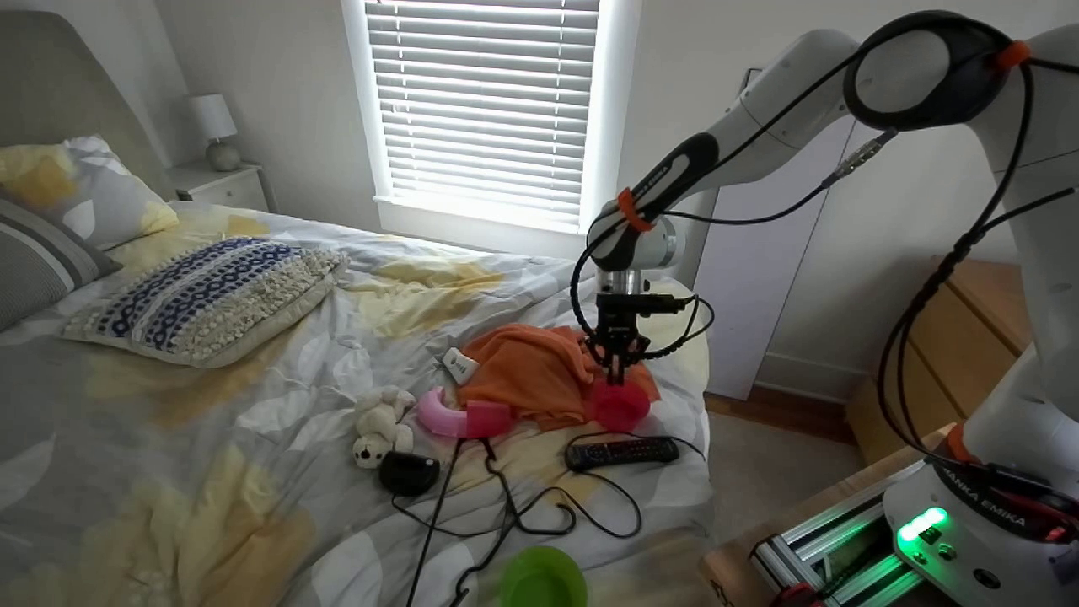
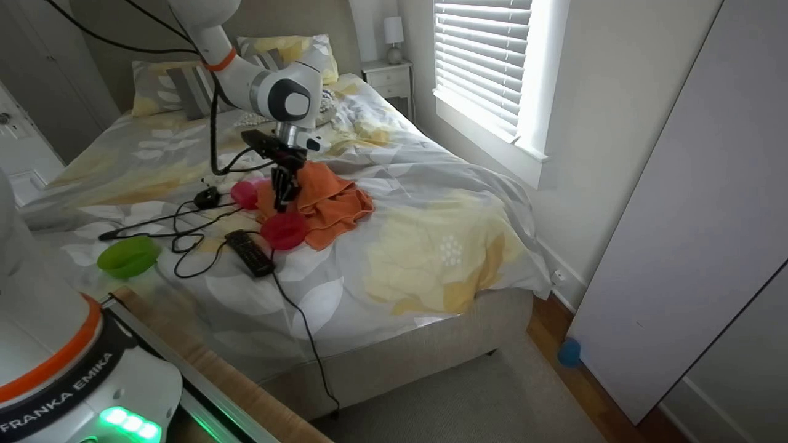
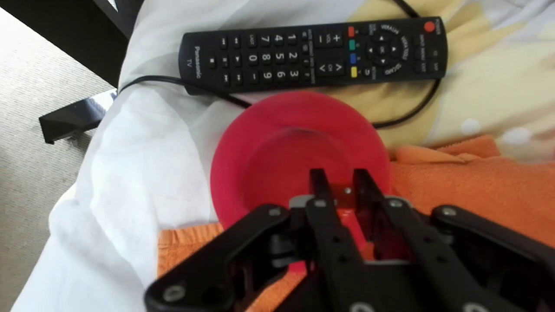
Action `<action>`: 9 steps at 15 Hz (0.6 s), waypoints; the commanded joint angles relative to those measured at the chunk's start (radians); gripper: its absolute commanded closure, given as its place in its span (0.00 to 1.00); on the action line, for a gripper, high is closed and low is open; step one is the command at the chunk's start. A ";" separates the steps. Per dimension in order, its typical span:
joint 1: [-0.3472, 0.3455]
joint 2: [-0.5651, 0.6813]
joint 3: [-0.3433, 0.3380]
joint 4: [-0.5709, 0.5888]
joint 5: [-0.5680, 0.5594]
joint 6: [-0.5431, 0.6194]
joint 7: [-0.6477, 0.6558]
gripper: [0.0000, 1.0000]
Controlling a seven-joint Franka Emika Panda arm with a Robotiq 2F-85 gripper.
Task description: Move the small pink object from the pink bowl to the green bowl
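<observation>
The pink bowl (image 1: 630,411) stands at the edge of an orange cloth on the bed; it also shows in an exterior view (image 2: 286,234) and in the wrist view (image 3: 299,106). My gripper (image 3: 340,177) is over this bowl, fingers pointing down, tips close to its rim in both exterior views (image 1: 616,379) (image 2: 281,208). The fingers are close together. A small dark-red piece with shiny spots, the small pink object (image 3: 342,193), fills the gap between them, partly hidden by the fingers. The green bowl (image 1: 544,555) lies nearer the robot base; it shows in an exterior view (image 2: 128,258).
A black remote (image 3: 312,56) lies beside the pink bowl. The orange cloth (image 1: 527,371) is bunched behind it. Black cables (image 1: 506,514) run between the bowls. A curved pink thing (image 1: 440,415), a white plush toy (image 1: 381,421) and a black device (image 1: 409,474) lie farther off.
</observation>
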 commanded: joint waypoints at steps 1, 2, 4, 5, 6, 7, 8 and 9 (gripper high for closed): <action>0.031 -0.074 -0.024 -0.072 0.013 0.125 0.054 0.95; 0.044 -0.083 -0.031 -0.072 -0.007 0.166 0.064 0.95; 0.064 -0.097 -0.039 -0.071 -0.024 0.258 0.084 0.95; 0.070 -0.101 -0.040 -0.068 -0.025 0.287 0.090 0.95; 0.077 -0.103 -0.040 -0.064 -0.026 0.316 0.092 0.95; 0.080 -0.102 -0.031 -0.055 -0.020 0.337 0.086 0.95; 0.081 -0.101 -0.020 -0.047 -0.014 0.351 0.074 0.95; 0.090 -0.095 -0.016 -0.034 -0.019 0.360 0.069 0.95</action>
